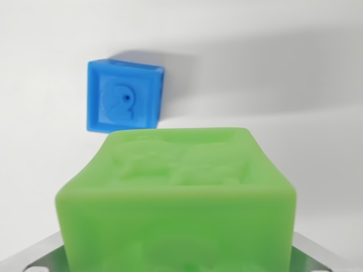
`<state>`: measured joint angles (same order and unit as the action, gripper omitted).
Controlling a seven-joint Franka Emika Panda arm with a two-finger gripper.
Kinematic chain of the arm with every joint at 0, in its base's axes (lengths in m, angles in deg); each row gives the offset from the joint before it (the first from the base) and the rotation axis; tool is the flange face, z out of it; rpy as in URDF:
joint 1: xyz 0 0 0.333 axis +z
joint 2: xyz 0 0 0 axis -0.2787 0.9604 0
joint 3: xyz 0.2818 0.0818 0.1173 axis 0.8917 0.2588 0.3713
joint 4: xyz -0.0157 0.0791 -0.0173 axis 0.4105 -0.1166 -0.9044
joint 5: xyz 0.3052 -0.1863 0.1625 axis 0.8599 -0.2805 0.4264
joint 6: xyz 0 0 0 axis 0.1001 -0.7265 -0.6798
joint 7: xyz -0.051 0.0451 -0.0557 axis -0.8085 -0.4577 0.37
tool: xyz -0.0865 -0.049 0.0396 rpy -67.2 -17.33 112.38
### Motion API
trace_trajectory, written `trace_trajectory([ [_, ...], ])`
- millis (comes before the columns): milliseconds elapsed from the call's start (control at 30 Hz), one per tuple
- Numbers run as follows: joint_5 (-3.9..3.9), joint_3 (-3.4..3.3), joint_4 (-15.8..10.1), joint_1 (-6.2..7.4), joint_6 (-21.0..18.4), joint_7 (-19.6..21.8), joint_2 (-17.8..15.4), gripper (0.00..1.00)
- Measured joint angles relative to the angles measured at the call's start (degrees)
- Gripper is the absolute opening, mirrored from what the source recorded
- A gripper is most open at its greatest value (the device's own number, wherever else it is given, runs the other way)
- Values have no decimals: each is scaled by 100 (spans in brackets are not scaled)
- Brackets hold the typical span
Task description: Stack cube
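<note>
In the wrist view, a green cube (176, 198) filled the lower half of the picture, close to the camera and somewhat blurred. Its top face carried a raised relief whose shape could not be made out. At the bottom corners, on either side of the green cube, grey metal parts of the gripper (176, 263) showed; the jaws appeared to be closed on the green cube, though the contact itself was hidden behind it.

Beyond the green cube, towards the wrist view's left, a blue cube (123, 96) sat on the white tabletop (295, 85). It showed a raised numeral 2 on the face turned to the camera and was slightly rotated. In the picture its lower edge lay just above the far edge of the green cube. A soft shadow fell on the tabletop beyond the blue cube.
</note>
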<state>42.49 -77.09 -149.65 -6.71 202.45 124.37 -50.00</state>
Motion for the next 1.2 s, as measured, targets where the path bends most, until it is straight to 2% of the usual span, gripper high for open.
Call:
trace_trajectory([
  [1100,0,1,916,343,-700,699,214,0],
  [1200,0,1,924,354,-678,712,257,0],
])
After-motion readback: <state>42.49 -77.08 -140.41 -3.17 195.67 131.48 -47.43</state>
